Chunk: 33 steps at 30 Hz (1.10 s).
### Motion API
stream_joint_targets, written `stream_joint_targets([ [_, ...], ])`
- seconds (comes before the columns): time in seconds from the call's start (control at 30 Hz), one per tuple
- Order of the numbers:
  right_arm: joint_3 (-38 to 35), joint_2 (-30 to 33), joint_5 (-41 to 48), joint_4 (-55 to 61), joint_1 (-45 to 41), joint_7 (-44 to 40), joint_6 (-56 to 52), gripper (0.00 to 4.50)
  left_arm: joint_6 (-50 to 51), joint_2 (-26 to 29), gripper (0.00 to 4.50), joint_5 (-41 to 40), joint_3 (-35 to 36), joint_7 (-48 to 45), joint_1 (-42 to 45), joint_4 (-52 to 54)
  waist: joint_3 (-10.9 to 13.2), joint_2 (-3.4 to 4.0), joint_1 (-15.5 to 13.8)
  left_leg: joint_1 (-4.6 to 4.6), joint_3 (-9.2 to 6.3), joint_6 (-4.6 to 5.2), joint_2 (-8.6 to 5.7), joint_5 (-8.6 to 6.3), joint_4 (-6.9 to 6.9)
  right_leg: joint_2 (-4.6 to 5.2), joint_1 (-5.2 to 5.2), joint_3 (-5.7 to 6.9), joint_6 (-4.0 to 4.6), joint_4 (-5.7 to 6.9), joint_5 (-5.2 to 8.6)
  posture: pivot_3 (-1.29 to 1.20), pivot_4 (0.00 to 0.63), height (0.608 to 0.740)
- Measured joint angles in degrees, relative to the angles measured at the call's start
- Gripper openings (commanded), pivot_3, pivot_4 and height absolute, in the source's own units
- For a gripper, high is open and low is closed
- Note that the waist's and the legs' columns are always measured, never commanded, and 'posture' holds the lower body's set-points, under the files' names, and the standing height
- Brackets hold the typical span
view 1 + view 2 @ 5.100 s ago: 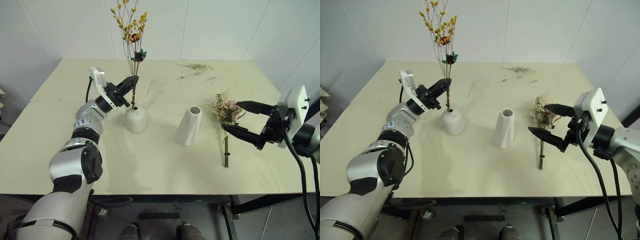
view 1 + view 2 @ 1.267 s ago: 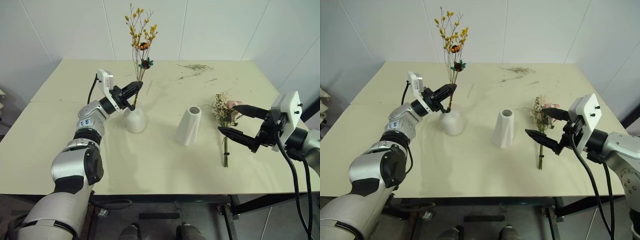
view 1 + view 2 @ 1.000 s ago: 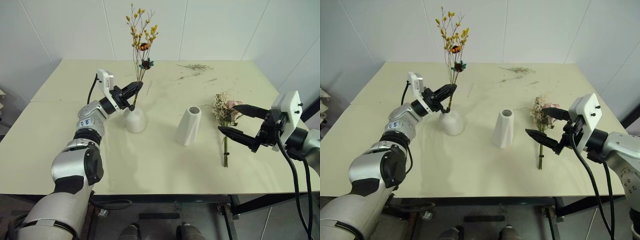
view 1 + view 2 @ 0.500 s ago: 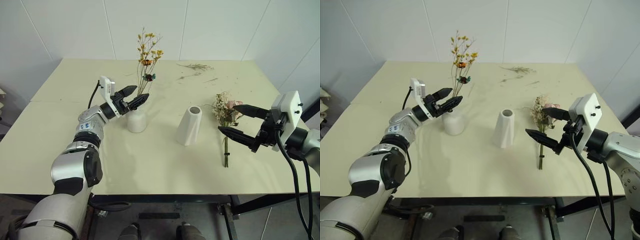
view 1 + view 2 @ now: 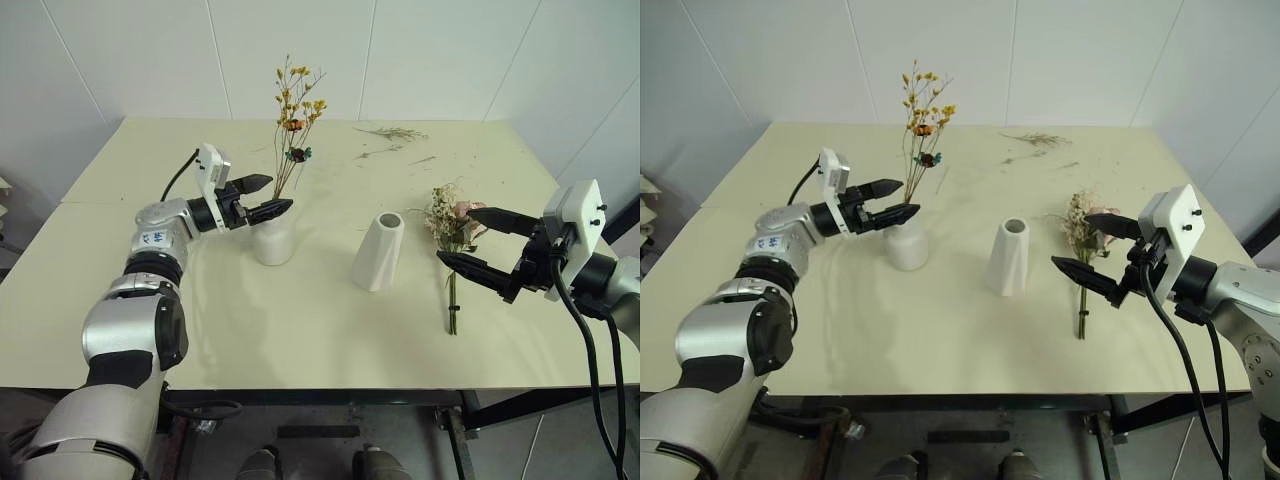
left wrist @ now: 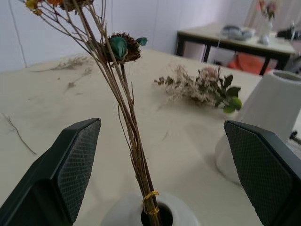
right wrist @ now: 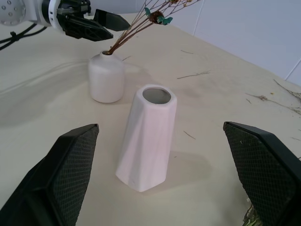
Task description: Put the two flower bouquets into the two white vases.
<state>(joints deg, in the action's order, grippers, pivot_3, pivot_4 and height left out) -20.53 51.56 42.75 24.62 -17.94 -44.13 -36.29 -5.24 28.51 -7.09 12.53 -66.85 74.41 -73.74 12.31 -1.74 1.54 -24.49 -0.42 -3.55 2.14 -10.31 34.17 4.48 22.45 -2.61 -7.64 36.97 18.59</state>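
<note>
Yellow sprig (image 5: 292,110) stands in the round vase (image 5: 273,238), pale bunch (image 5: 451,225) lies flat, left gripper (image 5: 272,195) and right gripper (image 5: 478,240) both spread wide, empty.

Layout around the tall vase (image 5: 378,252)

I see the round vase (image 5: 272,238) left of it holding the sprig (image 5: 291,125); the fuller bunch (image 5: 451,231) lies right of it on the tabletop (image 5: 300,330).

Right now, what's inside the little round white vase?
The yellow sprig stands in the round vase, its stems tied with a yellow band at the neck. The stem ends are hidden inside, so whether they reach the bottom cannot be seen.
</note>
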Motion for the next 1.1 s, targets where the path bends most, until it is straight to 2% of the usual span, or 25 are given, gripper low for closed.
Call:
stream_joint_targets([
  [0.17,0.2,-0.2,-0.1,-0.3,-0.4,0.0,0.2,4.5,3.6,1.8,4.48,2.9,-3.2,2.0,3.5,1.1,0.0,0.0,0.0,-0.01,0.0,0.0,0.0,0.0,0.0,0.0,0.0,0.0,0.0,-0.01,0.0,0.0,0.15,0.74],
  [0.3,1.4,-0.6,-0.8,-0.8,-1.5,-0.1,0.6,4.5,7.2,1.9,4.48,7.4,-8.1,5.7,5.9,1.0,0.0,-0.01,0.0,-0.02,-0.01,0.0,0.0,0.0,0.0,0.0,0.0,0.0,0.0,-0.02,0.0,0.0,0.15,0.74],
  [0.47,1.7,-1.1,-1.3,-1.6,-1.5,-0.1,1.3,4.5,11.2,1.4,4.48,9.9,-10.8,8.3,8.7,0.7,0.0,-0.02,-0.1,-0.09,-0.01,0.01,0.0,-0.01,-0.03,0.0,0.05,0.0,-0.02,-0.06,0.01,0.0,0.15,0.74],
  [0.7,1.6,-1.2,-1.2,-1.3,-0.9,-0.1,1.3,4.5,13.9,-0.9,4.48,11.2,-11.3,13.7,11.9,-1.2,0.0,-0.02,0.0,-0.09,-0.01,0.02,0.0,-0.01,-0.02,0.0,0.05,0.0,-0.03,-0.06,0.01,0.0,0.15,0.74],
  [1.1,0.0,-1.0,-0.7,0.6,-1.4,0.4,1.0,4.5,16.4,-1.9,4.48,13.2,-12.0,15.7,13.0,-1.6,0.0,-0.04,0.0,-0.1,-0.01,0.02,-0.01,-0.01,-0.02,-0.01,0.06,0.0,-0.03,-0.04,0.01,0.0,0.15,0.74],
])
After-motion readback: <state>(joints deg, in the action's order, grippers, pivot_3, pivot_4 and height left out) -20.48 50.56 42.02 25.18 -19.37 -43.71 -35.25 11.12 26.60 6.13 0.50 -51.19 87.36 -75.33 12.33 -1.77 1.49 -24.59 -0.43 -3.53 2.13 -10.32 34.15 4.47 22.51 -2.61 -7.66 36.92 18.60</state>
